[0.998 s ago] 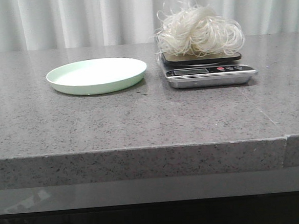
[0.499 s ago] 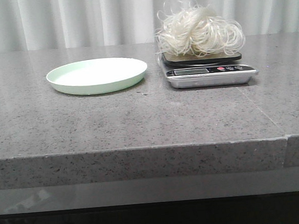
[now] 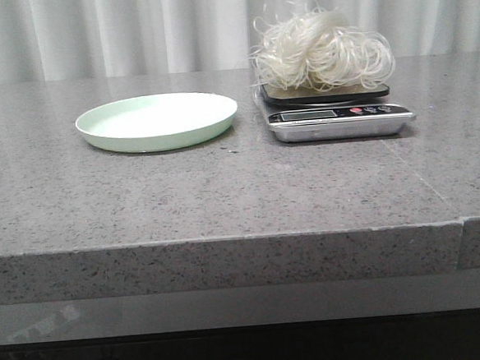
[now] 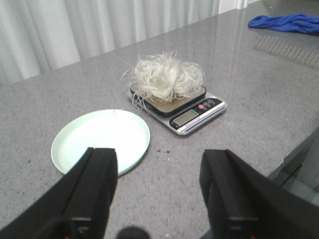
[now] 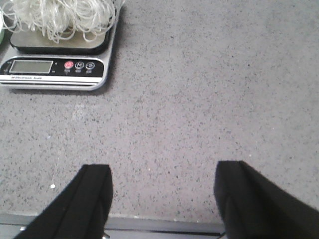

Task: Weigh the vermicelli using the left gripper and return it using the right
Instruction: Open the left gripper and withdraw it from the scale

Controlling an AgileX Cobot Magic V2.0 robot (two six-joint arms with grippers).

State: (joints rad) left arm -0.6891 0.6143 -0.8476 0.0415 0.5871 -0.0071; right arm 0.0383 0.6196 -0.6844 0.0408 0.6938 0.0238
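The vermicelli (image 3: pixel 322 51), a fluffy wad of thin curly white strands, sits on the dark platform of a silver kitchen scale (image 3: pixel 339 119) at the back right of the table. It also shows in the left wrist view (image 4: pixel 167 78) and at the edge of the right wrist view (image 5: pixel 60 17). The pale green plate (image 3: pixel 157 121) lies empty to the left of the scale. Neither gripper shows in the front view. My left gripper (image 4: pixel 159 159) is open and empty, held back from the plate (image 4: pixel 99 139). My right gripper (image 5: pixel 162 177) is open and empty over the table's front edge, apart from the scale (image 5: pixel 55 69).
The grey stone table (image 3: pixel 224 189) has a front edge close to both grippers. A blue cloth (image 4: pixel 291 22) lies far off on the table in the left wrist view. White curtains hang behind the table.
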